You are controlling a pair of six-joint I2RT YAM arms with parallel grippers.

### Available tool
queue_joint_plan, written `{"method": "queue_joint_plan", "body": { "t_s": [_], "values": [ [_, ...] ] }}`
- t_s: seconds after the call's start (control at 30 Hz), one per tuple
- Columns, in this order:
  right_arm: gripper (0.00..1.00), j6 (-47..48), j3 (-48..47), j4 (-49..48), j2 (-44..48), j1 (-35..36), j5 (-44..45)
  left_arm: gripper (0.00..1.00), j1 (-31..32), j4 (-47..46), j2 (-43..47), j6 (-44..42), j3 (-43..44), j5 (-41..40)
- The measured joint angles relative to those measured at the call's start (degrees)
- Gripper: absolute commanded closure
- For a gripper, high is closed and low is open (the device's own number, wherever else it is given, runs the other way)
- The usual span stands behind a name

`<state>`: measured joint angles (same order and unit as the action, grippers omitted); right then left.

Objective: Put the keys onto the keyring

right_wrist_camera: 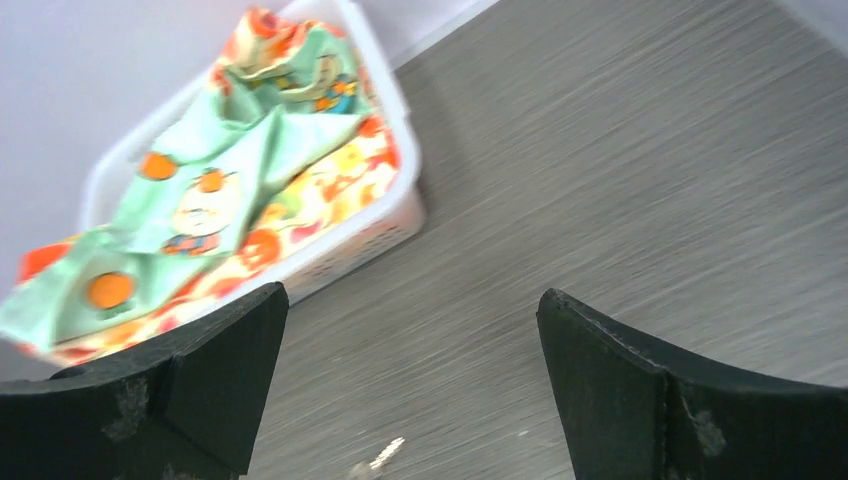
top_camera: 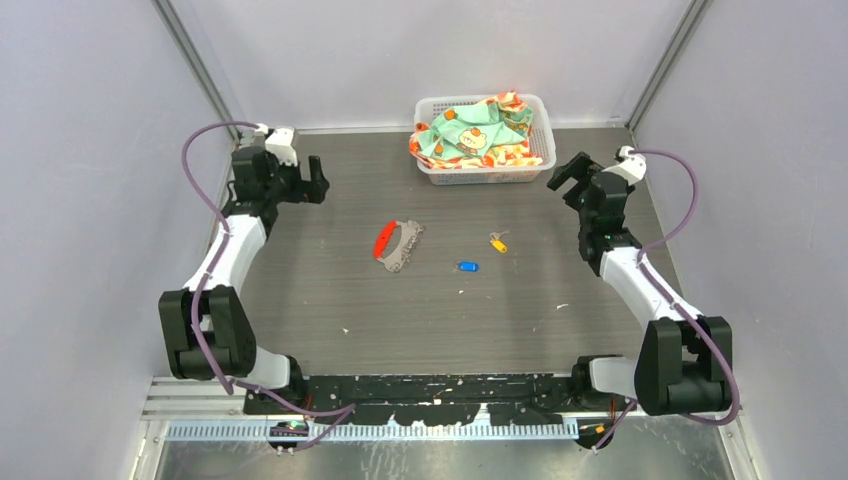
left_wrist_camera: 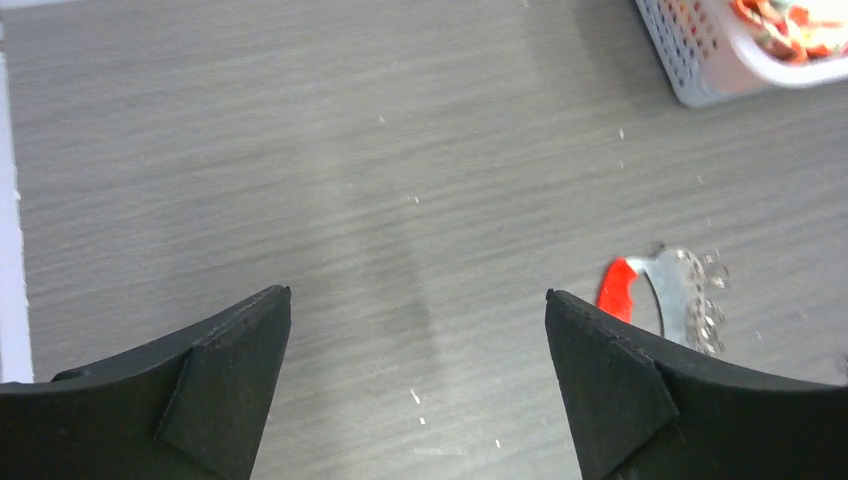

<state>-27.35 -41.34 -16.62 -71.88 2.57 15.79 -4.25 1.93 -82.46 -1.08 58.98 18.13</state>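
The keyring (top_camera: 398, 246), a grey ring with a chain-like bunch and a long red tag, lies mid-table; the left wrist view shows the keyring (left_wrist_camera: 668, 290) beside the right finger. To its right lie two keys: one with a yellow tag (top_camera: 498, 241) and one with a blue tag (top_camera: 467, 266). A metal key tip (right_wrist_camera: 380, 459) shows at the bottom of the right wrist view. My left gripper (top_camera: 317, 180) hovers at the back left, open and empty. Open too, my right gripper (top_camera: 565, 173) hangs at the back right, holding nothing.
A white basket (top_camera: 535, 162) holding patterned green and orange cloth (top_camera: 470, 133) stands at the back centre, also seen as the basket (right_wrist_camera: 395, 215) in the right wrist view. Grey walls close in both sides. Small white specks dot the table.
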Motion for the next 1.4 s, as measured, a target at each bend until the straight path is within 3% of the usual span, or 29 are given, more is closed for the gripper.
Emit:
{"method": "queue_joint_plan", "body": {
  "t_s": [0.17,0.3,0.47,0.57,0.8,0.93,1.4],
  "values": [
    [0.00,-8.98,-2.73,5.88,2.40,0.00,-8.48,0.00,0.00,11.93,0.24,-1.68,2.54,3.04],
    [0.00,-8.92,-4.85,9.84,1.75,2.56,-13.46,0.00,0.00,19.43,0.17,-2.38,2.91,4.85],
    [0.01,0.44,-14.25,17.40,-5.53,24.76,-3.74,0.00,0.00,25.81,-0.92,-2.71,7.04,4.92],
    [0.10,4.87,-20.11,19.74,-12.33,31.76,-3.30,0.00,0.00,27.85,-1.33,-3.34,8.94,4.59],
    [0.27,14.10,-35.15,26.01,-32.33,34.01,-6.23,0.00,0.00,33.46,-1.38,-4.09,10.43,3.93],
    [0.30,18.95,-43.65,28.68,-42.53,36.79,-7.82,0.01,0.00,35.87,-1.38,-4.42,10.43,3.96],
    [0.46,24.39,-53.22,32.04,-51.54,39.69,-12.74,0.06,0.00,40.24,-1.14,-6.88,10.43,5.49]
  ]
}}
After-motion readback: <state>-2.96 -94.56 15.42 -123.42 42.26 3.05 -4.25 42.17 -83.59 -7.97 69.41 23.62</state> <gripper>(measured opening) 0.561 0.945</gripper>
